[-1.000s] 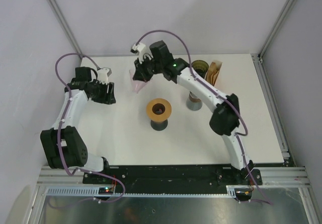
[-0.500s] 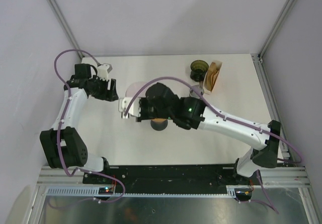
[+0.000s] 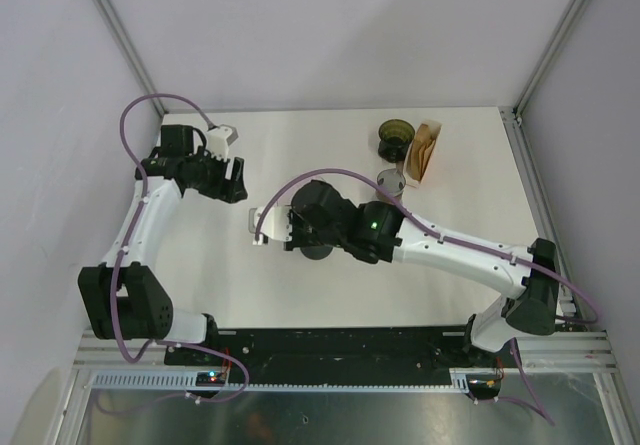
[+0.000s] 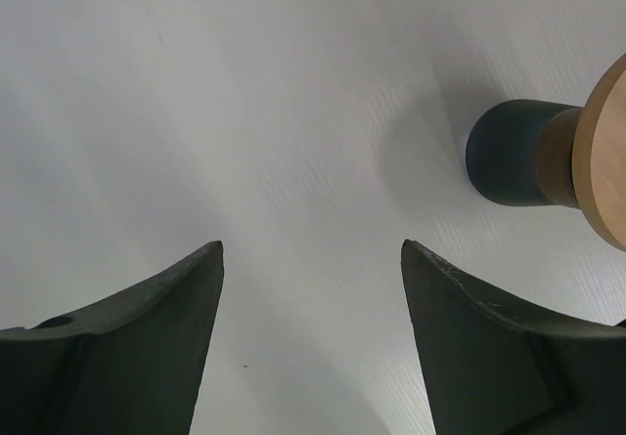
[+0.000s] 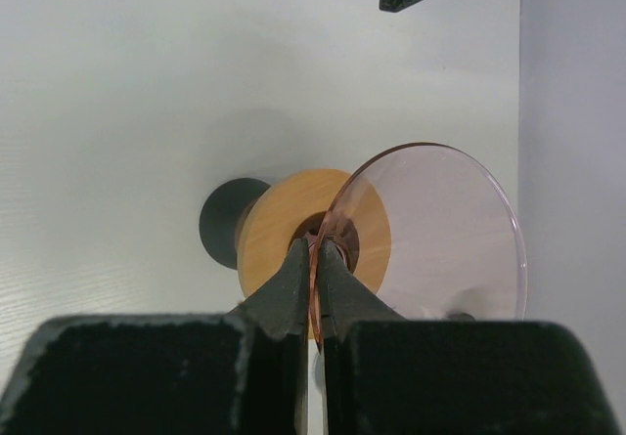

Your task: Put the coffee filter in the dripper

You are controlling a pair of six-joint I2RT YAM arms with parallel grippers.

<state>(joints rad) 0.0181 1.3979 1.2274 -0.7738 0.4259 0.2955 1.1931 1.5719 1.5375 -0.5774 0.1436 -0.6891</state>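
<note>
**Left arm** (image 3: 148, 220): rises from its base at the near left. The forearm runs up the left side toward the far end, and the wrist is turned inward to the right.

**Left gripper** (image 4: 311, 251): jaws spread wide apart, angled downward.

**Right arm** (image 3: 455, 250): elbow folded at the near right. The forearm is stretched long and low, reaching leftward to the middle.

**Right gripper** (image 5: 315, 247): jaws pressed together and pointing away from the arm. They pinch the thin rim of the coffee filter, which sits edge-on between the tips.

The two grippers are apart, the left one farther back and to the left of the right one.
</note>
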